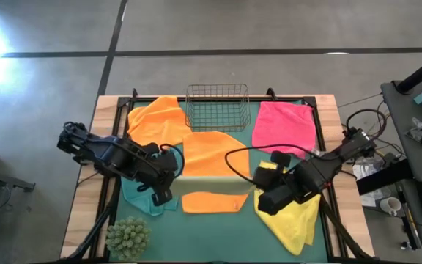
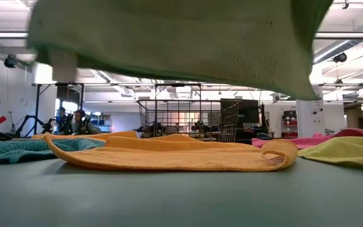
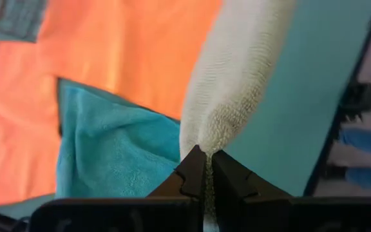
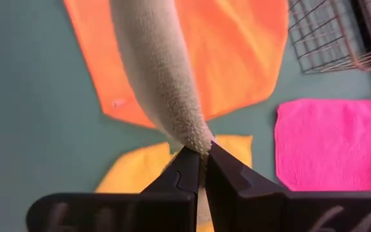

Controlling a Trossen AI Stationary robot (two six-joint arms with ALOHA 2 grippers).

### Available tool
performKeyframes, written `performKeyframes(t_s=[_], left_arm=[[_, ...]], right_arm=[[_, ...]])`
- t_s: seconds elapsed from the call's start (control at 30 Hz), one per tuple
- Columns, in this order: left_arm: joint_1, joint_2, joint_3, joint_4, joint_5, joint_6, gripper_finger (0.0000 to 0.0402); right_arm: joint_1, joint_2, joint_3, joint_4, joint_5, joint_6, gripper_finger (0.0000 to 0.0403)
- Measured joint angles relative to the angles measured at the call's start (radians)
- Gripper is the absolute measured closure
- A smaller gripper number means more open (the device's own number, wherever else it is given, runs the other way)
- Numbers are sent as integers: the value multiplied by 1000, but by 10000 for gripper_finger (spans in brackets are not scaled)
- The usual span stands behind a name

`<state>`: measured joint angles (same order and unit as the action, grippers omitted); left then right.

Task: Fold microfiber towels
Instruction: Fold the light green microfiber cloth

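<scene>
Olive-green towel (image 1: 205, 182) hung stretched between both claws, left claw (image 3: 203, 169) pinched on one corner, right claw (image 4: 201, 164) pinched on the other, above orange towels (image 1: 209, 202), teal towel (image 3: 111, 151) below left claw, no readable writing.

Two dark, near-black arms, blocky jointed segments, matte housings. Left arm (image 1: 112, 154) at frame's left middle, black cable looping beside wrist. Right arm (image 1: 321, 170) at right middle, long black cable arcing off wrist toward centre. Wrist views: fingers (image 3: 189, 177) black, angular, wedge-tipped, on flat black bar; right fingers (image 4: 189, 174) alike.
</scene>
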<state>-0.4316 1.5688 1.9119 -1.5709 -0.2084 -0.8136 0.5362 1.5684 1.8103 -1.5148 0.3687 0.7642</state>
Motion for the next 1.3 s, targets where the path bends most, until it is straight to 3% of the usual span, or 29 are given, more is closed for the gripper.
performKeyframes(t_s=[0.2, 0.9, 1.1, 1.3], left_arm=[[0, 0, -10, 15, -62, -72, 401], [-93, 0, -159, 184, -25, -123, 402], [-141, 0, -164, 255, 47, -149, 402], [-199, 0, -167, 336, 131, -151, 402]], right_arm=[[-1, 1, 0, -52, -7, -50, 394], [93, 27, -2, 43, -70, 62, 394], [135, 76, -3, 107, -199, 85, 394], [185, 110, -3, 200, -245, 139, 394]])
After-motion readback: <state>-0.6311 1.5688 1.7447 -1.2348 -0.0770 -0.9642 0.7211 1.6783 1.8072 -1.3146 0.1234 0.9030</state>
